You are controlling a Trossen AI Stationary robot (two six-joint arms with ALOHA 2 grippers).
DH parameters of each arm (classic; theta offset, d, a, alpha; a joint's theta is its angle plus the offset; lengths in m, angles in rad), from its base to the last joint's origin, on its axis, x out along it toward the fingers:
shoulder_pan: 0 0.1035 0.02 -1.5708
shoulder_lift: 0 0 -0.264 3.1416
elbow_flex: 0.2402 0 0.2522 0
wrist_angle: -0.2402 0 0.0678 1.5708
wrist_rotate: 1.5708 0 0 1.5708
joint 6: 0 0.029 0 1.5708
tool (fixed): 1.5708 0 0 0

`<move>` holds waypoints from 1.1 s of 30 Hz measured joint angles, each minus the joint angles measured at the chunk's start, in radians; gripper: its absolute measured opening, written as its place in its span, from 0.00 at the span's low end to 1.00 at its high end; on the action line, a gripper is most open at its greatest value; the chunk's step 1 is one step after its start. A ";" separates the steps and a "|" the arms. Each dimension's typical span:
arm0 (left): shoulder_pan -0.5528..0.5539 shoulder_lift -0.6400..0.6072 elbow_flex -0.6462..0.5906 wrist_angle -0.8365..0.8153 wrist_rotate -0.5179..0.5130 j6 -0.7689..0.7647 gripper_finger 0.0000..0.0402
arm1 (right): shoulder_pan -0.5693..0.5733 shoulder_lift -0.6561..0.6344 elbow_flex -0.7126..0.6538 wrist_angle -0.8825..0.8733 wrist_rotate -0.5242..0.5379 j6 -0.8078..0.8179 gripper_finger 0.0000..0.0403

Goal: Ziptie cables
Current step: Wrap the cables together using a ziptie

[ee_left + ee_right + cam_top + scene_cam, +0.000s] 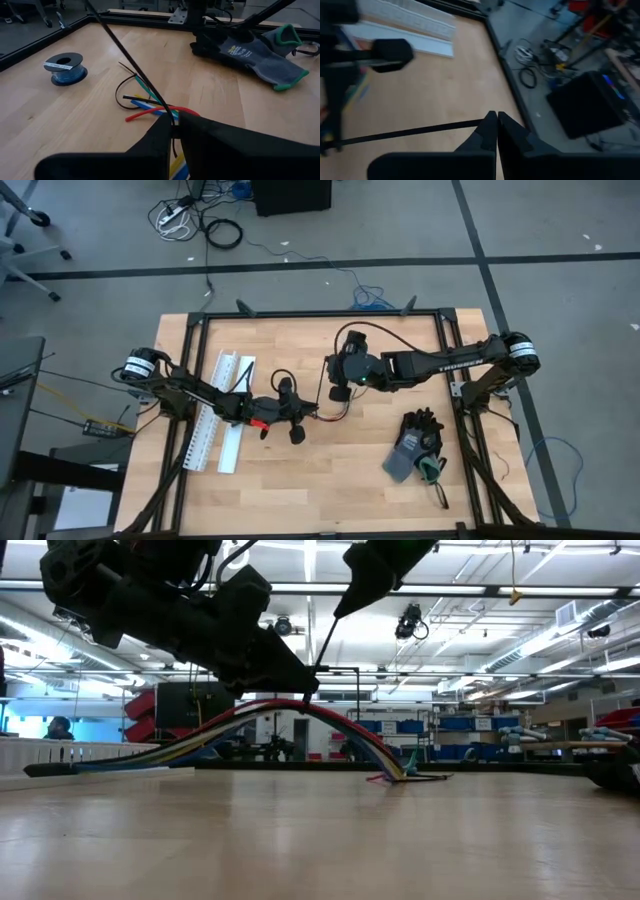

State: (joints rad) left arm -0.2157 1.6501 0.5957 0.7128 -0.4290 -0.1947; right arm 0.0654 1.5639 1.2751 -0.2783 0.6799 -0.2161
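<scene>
The cables (300,712) are bowed up into an arch off the table (330,470), about mid-table, with both ends trailing back down onto the wood, and the loose tips (131,106) fan out red, blue, yellow and green just past the fingers. The left gripper (173,131) sits right at the top of that arch, fingers pinched together on the ziptie around the bundle, so the wires hang off either side of it. The ziptie (131,62) runs straight up from that same pinch point, slanting away toward the right gripper (496,125), which is higher up and a bit further back on the table, clamped tight on the strip's far end. So the black strip (410,132) is stretched taut between the two grippers. Off to the left arm's side there are white slotted channels (222,420) lying flat, near the arm. A blue wire spool (64,68) sits near the loose tips, and grey gloves (415,445) lie well apart on the right side.
</scene>
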 joint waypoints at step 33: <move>0.001 -0.002 0.001 0.001 -0.001 -0.001 0.05 | -0.066 0.000 0.000 0.073 0.190 -0.076 0.00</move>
State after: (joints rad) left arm -0.2146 1.6482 0.5968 0.7139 -0.4301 -0.1959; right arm -0.0002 1.5639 1.2751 -0.2056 0.8703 -0.2920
